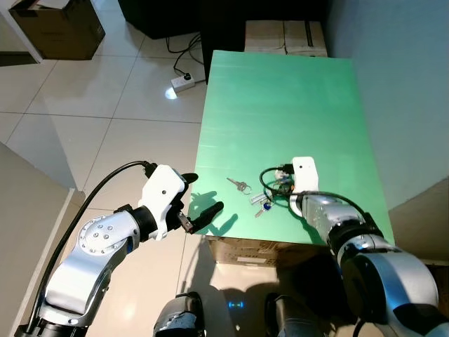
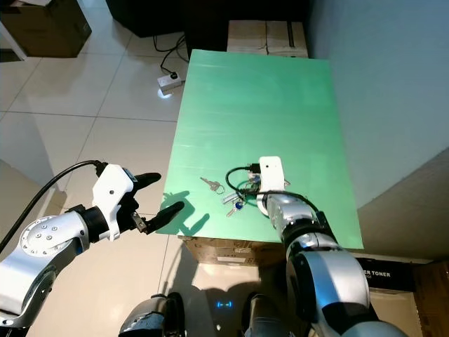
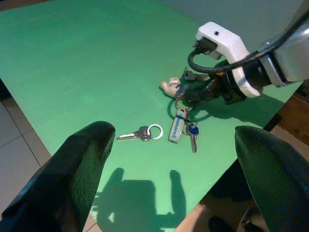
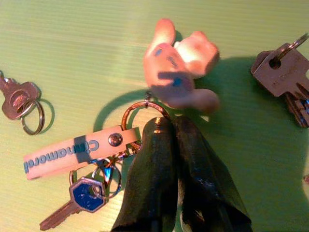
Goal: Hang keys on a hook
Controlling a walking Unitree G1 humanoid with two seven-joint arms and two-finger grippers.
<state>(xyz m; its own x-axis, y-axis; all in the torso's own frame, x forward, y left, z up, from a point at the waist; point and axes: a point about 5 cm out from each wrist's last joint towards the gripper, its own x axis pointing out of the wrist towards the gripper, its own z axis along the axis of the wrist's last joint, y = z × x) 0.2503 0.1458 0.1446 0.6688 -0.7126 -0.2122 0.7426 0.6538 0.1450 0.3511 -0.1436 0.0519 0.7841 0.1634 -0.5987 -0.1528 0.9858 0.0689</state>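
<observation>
My left gripper (image 1: 200, 195) hovers at the near left edge of the green table (image 1: 280, 91), fingers spread wide and empty. My right gripper (image 4: 176, 126) is down on the key bunch (image 1: 264, 199) near the table's near edge, fingers pressed together at its copper ring (image 4: 140, 108), though I can't confirm they hold it. I'd want the ring firmly pinched before lifting straight up. A single key (image 1: 239, 185) lies just left, spare keys (image 4: 285, 77) beyond. I see no hook.
</observation>
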